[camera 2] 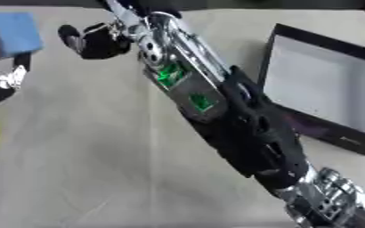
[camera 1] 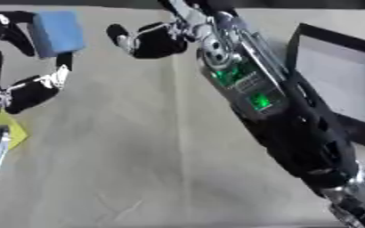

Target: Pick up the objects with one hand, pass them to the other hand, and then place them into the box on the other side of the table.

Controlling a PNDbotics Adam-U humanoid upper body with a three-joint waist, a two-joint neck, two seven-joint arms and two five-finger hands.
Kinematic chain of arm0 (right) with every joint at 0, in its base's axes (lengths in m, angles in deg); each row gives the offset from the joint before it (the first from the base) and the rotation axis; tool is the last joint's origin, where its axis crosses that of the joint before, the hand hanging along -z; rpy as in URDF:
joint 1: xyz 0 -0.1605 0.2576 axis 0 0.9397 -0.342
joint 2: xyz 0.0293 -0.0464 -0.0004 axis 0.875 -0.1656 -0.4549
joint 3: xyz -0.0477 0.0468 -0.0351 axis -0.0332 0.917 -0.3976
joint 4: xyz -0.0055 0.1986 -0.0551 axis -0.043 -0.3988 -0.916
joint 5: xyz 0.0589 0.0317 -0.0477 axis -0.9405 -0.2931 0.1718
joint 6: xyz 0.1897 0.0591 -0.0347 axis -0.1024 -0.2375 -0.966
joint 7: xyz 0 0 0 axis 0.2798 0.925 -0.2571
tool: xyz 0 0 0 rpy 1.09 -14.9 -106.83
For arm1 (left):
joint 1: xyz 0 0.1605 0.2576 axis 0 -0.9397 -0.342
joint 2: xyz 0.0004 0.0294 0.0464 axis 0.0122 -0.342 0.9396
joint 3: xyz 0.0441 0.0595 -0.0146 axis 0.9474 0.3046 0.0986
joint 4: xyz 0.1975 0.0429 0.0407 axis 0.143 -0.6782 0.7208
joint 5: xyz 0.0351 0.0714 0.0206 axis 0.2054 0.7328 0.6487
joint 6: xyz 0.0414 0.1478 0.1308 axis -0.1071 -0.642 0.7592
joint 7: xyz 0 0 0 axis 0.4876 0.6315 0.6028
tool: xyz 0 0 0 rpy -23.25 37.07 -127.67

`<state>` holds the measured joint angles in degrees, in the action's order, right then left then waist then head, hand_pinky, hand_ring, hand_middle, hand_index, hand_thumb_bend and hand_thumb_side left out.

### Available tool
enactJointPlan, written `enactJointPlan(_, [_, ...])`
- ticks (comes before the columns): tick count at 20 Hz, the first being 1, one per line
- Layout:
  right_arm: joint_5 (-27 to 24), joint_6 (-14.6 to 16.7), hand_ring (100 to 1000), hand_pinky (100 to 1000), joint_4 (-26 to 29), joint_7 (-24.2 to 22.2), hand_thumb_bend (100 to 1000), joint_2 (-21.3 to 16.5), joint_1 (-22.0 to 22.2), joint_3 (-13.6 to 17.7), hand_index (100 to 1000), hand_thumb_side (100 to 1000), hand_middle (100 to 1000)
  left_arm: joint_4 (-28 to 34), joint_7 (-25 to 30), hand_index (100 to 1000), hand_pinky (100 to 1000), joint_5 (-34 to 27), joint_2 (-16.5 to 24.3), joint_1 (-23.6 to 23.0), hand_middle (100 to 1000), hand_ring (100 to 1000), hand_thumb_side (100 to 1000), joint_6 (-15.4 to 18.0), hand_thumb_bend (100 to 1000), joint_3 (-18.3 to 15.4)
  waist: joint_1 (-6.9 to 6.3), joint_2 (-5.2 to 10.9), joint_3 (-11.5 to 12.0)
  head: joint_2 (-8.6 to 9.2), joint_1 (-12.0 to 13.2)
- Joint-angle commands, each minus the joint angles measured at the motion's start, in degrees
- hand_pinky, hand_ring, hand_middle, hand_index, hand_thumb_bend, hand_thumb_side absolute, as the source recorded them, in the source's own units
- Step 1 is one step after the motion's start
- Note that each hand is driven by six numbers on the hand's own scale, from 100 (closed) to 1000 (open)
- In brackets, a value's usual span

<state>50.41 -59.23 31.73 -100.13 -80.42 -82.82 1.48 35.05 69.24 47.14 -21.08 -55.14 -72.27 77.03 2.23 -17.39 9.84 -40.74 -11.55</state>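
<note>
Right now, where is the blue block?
The blue block is at the table's far left, held in the left robot hand, with the right robot hand reaching toward it.

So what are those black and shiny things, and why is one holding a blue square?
Those are a robot's two arms, seen from cameras in its head looking down at a table. Both pictures show the same moment, one from each eye. The left hand, at the left edge, has its fingers curled round a blue block. The right arm reaches across the table, and the right hand is near the block without touching it, perhaps ready to take it. On the right lies a shallow black box with a pale inside. Something yellow shows beside the left arm; I cannot tell what.
</note>
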Motion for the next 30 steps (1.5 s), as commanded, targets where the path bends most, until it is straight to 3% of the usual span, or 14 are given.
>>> enactJointPlan(1, [-2.1,1.2,786,830,-0.2,-1.4,371,0.0,-0.5,-0.1,889,100,805,0.8,0.1,412,601,-0.8,-0.1,0.4,328,387,100,0.3,100,0.5,-0.2,1.07,0.0,-0.13,-0.2])
enactJointPlan(10, [-4.4,4.8,783,831,-2.2,-3.4,421,0.5,-0.1,-0.9,898,100,799,-0.5,1.2,411,599,-2.1,-1.4,0.2,327,385,100,1.6,100,1.5,-0.19,1.07,-0.1,-1.15,-1.7])
enactJointPlan(22, [-2.6,4.6,777,828,-5.1,-2.1,401,2.4,-0.5,-2.5,898,100,790,-0.4,1.5,412,595,-2.1,-2.6,0.2,327,385,100,3.4,100,2.4,-0.11,0.9,0.6,3.96,-0.3])
enactJointPlan(30, [-1.2,4.4,778,828,-8.2,-2.5,395,3.0,-0.7,-3.2,894,100,786,0.3,1.5,413,595,-2.1,-2.6,-0.1,327,385,100,5.4,100,3.1,0.02,1.03,1.1,3.53,-0.2])
